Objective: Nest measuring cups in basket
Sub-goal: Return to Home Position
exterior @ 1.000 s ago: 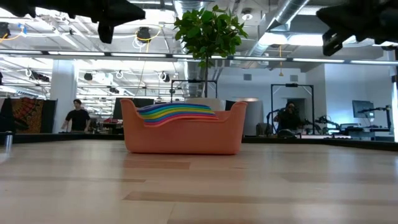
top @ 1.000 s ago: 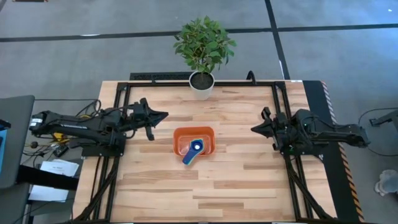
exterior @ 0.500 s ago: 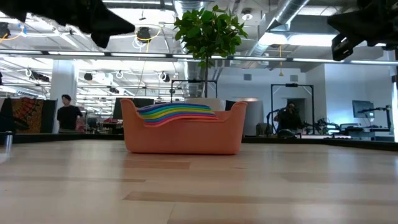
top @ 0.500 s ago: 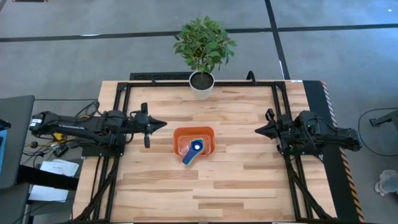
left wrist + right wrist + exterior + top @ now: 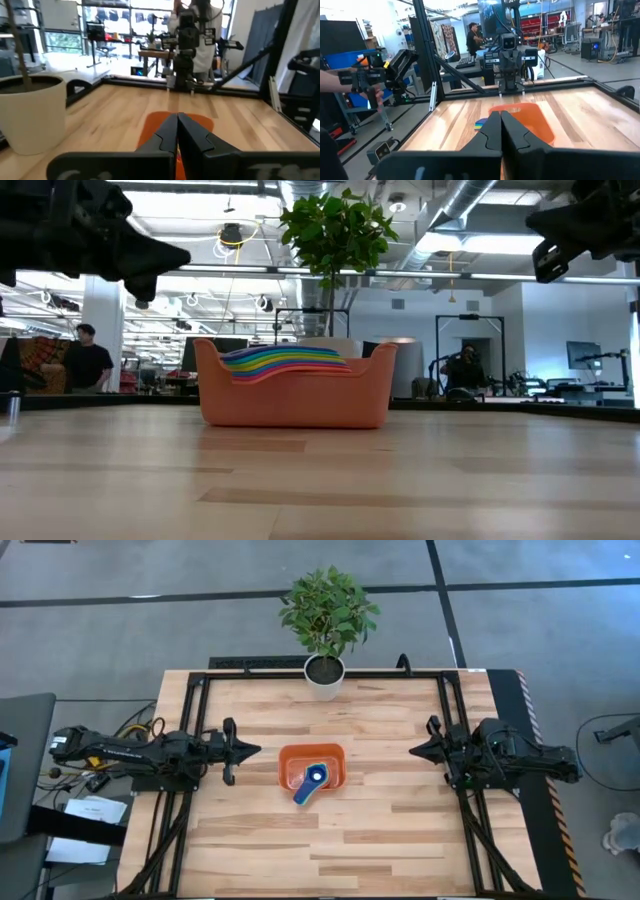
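Orange basket holds nested measuring cups, blue topmost, handle over rim. White pot w/ plant at table edge. Left gripper, right gripper: pressed together, empty.

Basket sits mid-table. Only other thing on boards is pot, well behind basket at far edge. Cup stack fills basket, blue handle pokes over near rim, so that side's a snag. Bare wood all round basket: wide lanes left, right, front. Left gripper near basket's left, right gripper farther off right, both raised, fingers pinched together. Black frame rails line table edges.
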Motion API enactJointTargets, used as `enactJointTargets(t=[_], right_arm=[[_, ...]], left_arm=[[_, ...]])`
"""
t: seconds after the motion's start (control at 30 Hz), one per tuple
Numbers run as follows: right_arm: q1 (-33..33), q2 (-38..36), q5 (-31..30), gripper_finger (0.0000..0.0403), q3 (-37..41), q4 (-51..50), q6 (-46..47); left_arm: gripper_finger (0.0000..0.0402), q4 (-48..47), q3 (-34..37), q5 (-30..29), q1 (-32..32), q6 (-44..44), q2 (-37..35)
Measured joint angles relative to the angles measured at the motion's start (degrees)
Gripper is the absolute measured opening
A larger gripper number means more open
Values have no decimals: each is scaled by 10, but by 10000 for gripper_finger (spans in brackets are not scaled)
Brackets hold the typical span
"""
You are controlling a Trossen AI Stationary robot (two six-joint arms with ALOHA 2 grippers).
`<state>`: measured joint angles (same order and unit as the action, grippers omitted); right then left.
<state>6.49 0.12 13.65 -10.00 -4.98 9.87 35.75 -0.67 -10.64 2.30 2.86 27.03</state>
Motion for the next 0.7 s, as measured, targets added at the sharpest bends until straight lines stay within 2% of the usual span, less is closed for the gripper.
enactJointTargets(t=[0.17, 0.47, 0.7], right_arm=[[0, 0, 2, 5, 0, -14, 1], [1, 0, 3, 6, 0, -16, -24], [0, 0, 3, 13, 0, -35, -34]], left_arm=[[0, -93, 0, 24, -3, -1, -84], [0, -277, 0, 13, -3, -20, -262], [0, -326, -1, 12, -3, -30, -270]])
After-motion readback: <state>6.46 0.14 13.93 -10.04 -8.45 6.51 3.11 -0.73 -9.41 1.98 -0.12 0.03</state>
